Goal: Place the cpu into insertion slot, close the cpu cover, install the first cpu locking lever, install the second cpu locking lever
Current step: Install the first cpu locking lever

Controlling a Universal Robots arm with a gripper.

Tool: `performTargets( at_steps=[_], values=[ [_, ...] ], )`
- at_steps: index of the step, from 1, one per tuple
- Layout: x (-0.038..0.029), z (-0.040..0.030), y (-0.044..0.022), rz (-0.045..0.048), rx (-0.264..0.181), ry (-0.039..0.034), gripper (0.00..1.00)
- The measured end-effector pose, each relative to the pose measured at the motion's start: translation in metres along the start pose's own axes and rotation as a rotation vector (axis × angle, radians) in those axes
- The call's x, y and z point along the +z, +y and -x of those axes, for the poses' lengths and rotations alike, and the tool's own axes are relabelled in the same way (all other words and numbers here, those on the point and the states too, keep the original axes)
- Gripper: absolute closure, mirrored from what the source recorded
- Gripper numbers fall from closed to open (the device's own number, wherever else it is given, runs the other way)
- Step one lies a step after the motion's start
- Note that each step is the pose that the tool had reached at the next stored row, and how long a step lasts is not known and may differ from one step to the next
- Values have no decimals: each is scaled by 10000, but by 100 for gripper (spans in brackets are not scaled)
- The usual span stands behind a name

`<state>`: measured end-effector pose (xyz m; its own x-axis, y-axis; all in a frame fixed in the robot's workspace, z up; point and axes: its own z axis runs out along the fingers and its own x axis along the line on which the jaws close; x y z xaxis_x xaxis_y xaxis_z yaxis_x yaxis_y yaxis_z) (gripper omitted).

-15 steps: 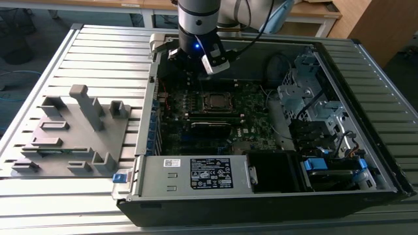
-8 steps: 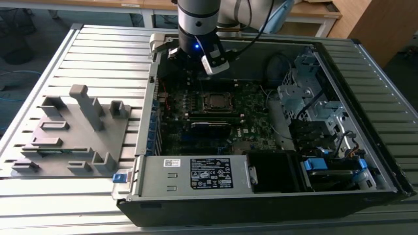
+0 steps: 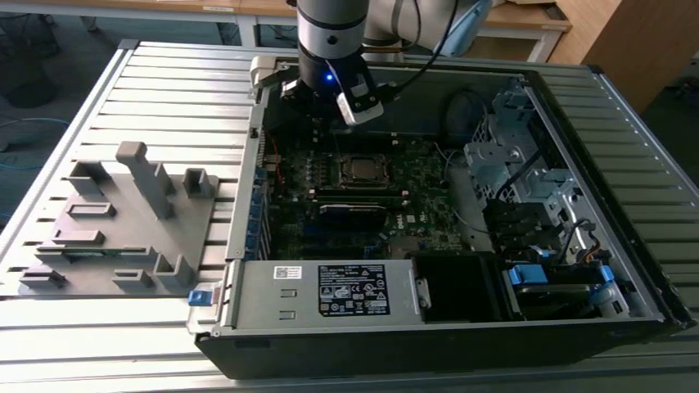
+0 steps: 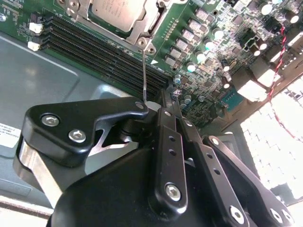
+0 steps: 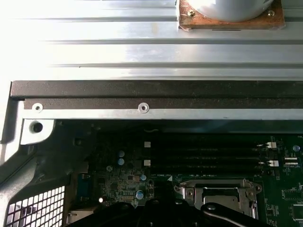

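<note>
The cpu (image 3: 359,169) lies in the insertion slot in the middle of the motherboard, its silver top (image 4: 116,12) showing through the cut-out. The cpu cover (image 4: 150,21) lies flat over it as a metal frame; the first wrist view shows it as cpu cover (image 5: 218,191). A thin wire locking lever (image 4: 144,71) stands up from the socket's corner and meets the black gripper (image 4: 156,156) at its linkage. In the exterior view the gripper (image 3: 327,110) hangs inside the case, just behind the socket.
The open computer case (image 3: 611,270) lies on a slatted metal table. A grey fixture plate (image 3: 120,221) sits at the exterior view's left. Black memory slots (image 4: 104,56) run beside the socket. The power supply (image 3: 327,291) and drive cage (image 3: 525,164) crowd the case. The case rim (image 5: 142,90) is close.
</note>
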<state>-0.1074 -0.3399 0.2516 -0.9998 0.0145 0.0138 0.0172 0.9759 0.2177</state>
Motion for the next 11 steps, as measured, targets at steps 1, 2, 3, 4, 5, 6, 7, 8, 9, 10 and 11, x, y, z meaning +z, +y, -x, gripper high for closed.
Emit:
performTargets(
  at_steps=[1,2,3,4,5,6,7,8,9,10,11],
  values=[
    [0,3,-1,1,-2,0,90],
    [0,9,0,0,-2,0,90],
    [0,16,0,-1,-1,0,90],
    [0,25,0,0,0,0,90],
    [0,36,1,0,-1,0,90],
    [0,47,1,0,-1,0,90],
    [0,59,1,0,-1,0,90],
    [0,72,1,0,0,0,90],
    [0,86,1,0,-1,0,90],
    [0,99,1,0,-1,0,90],
    [0,113,2,0,0,0,90]
  ],
)
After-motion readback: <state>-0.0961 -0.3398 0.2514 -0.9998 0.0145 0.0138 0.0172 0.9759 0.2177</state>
